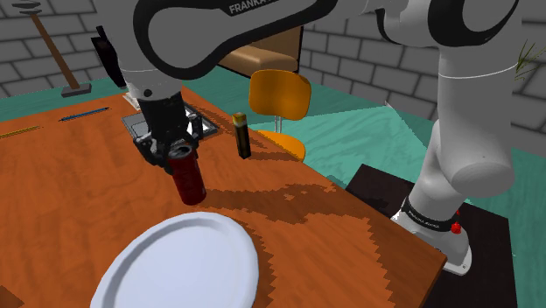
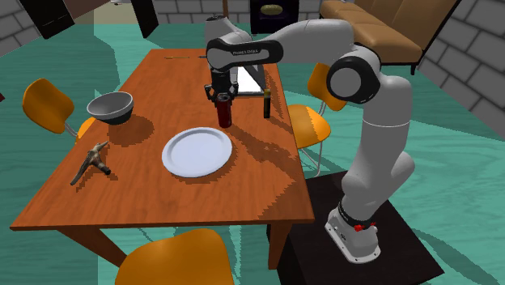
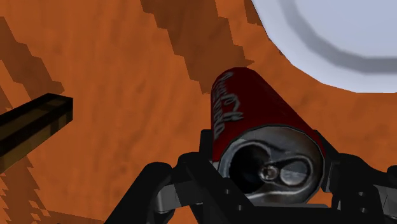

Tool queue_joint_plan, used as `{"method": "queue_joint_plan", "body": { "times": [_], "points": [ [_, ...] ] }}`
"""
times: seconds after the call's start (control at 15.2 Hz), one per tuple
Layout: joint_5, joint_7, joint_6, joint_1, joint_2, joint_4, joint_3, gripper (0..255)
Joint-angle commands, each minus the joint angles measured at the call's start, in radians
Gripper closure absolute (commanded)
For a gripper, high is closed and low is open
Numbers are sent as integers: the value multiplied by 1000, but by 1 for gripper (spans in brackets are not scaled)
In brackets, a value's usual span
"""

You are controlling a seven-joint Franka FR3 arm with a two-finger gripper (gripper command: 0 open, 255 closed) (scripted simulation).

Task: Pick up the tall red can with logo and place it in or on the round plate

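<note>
A tall red can (image 1: 188, 180) with a white script logo and a silver top stands on the wooden table (image 1: 332, 219), leaning slightly. My black gripper (image 1: 175, 156) comes down from above and is shut on the can's upper rim. In the wrist view the can (image 3: 254, 105) sits clasped between the two fingers of the gripper (image 3: 270, 162). The round white plate (image 1: 179, 262) lies on the table a short way in front of the can, toward the shoulder view's bottom. From the second exterior view, the can (image 2: 224, 113) stands just behind the plate (image 2: 197, 151).
A slim dark bottle (image 1: 242, 134) stands close beside the can. A grey flat device (image 1: 197, 122) lies behind the gripper. A metal bowl (image 2: 110, 106) and a hammer-like tool (image 2: 93, 159) sit near the table's left side in the second exterior view. Orange chairs (image 1: 280, 96) ring the table.
</note>
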Motion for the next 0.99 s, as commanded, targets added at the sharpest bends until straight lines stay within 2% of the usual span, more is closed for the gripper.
{"method": "queue_joint_plan", "body": {
  "times": [0.0, 0.92],
  "points": [
    [2, -1, -22, 1, -3, 19, 1, 255],
    [-6, -1, -214, 25, 19, 233, 5, 255]
  ]
}}
